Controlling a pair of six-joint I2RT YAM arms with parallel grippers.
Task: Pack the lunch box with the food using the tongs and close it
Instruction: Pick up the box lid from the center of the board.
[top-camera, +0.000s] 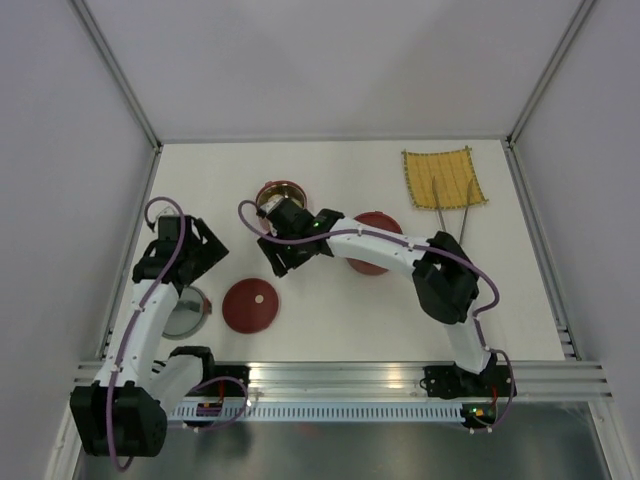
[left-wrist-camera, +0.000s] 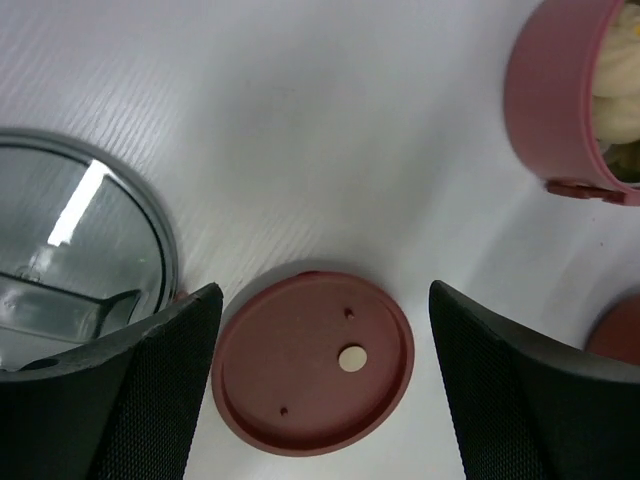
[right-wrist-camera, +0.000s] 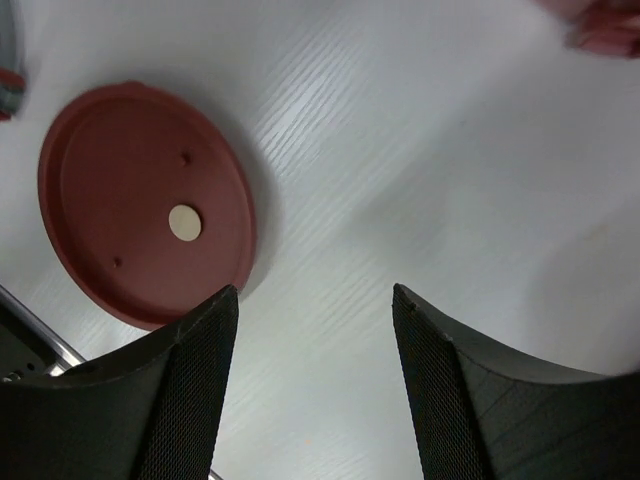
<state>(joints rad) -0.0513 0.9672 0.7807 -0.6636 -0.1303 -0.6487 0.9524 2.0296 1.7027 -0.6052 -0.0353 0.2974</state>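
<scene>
The left gripper (left-wrist-camera: 325, 288) hangs with its fingers spread wide and nothing between them, above a lid (left-wrist-camera: 300, 370) that lies on the table (top-camera: 330, 320) with its pale knob showing. A grey, see-through lid lies just beside that lid, next to the left arm. The right gripper (right-wrist-camera: 315, 290) is also released, its fingers apart over bare table, with the same lid off to one side in its wrist view. From above, the right gripper sits just in front of the food bowl (top-camera: 272, 190) and covers part of its rim. The left wrist view shows pale beige food (left-wrist-camera: 612, 85) inside this bowl; other pieces cannot be made out. A third lid (top-camera: 375, 242) lies under the right forearm, partly hidden. The tongs (top-camera: 450, 208) lie well apart from both grippers at the far right of the table, arms spread in a narrow V, their ends resting on the yellow mat (top-camera: 443, 178) and the joined end on the table.
</scene>
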